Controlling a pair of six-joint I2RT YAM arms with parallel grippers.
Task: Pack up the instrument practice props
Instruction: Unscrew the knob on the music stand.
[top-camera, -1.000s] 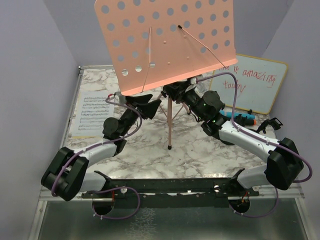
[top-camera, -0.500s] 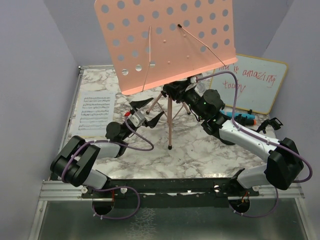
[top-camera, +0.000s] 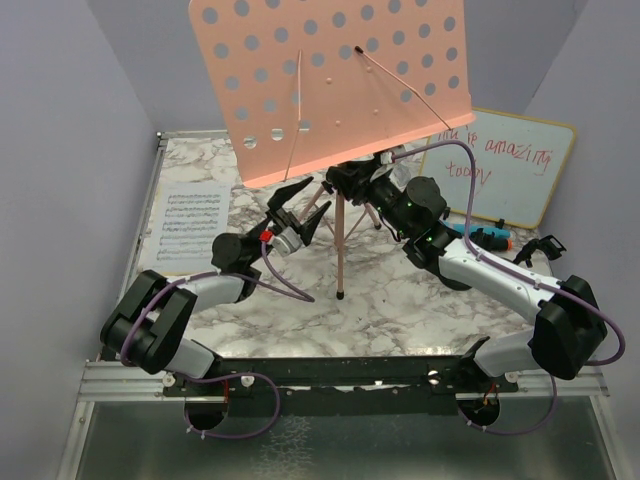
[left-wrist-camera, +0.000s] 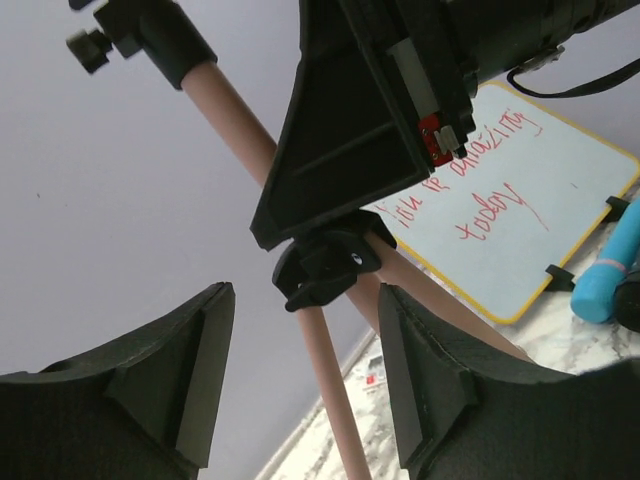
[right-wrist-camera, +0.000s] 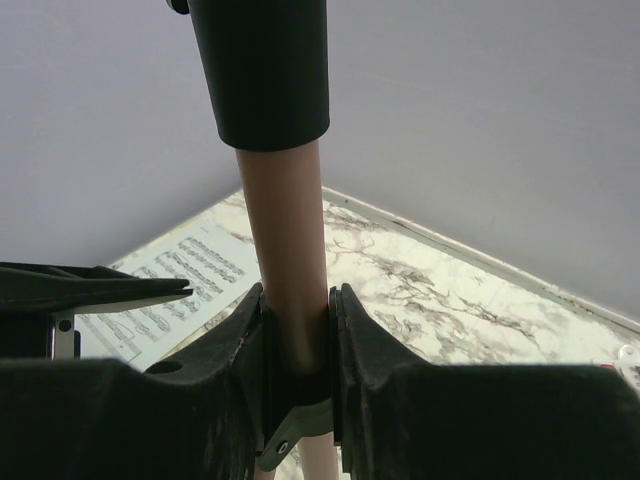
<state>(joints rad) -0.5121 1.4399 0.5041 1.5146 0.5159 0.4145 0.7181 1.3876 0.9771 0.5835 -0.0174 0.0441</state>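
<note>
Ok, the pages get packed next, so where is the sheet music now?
In the top view the sheet music lies flat on the table, at its left side, left of the left gripper and the pink music rack.

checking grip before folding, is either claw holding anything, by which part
The right claw is shut on the pink music rack, gripping its pole just below the black collar. The left claw is open, holding nothing.

Salmon-pink music rack (top-camera: 330, 85) dotted with round holes; grey-veined white marble desk (top-camera: 400, 300); red writing on whiteboard (top-camera: 510, 180); blue microphone (top-camera: 478, 234).
</note>
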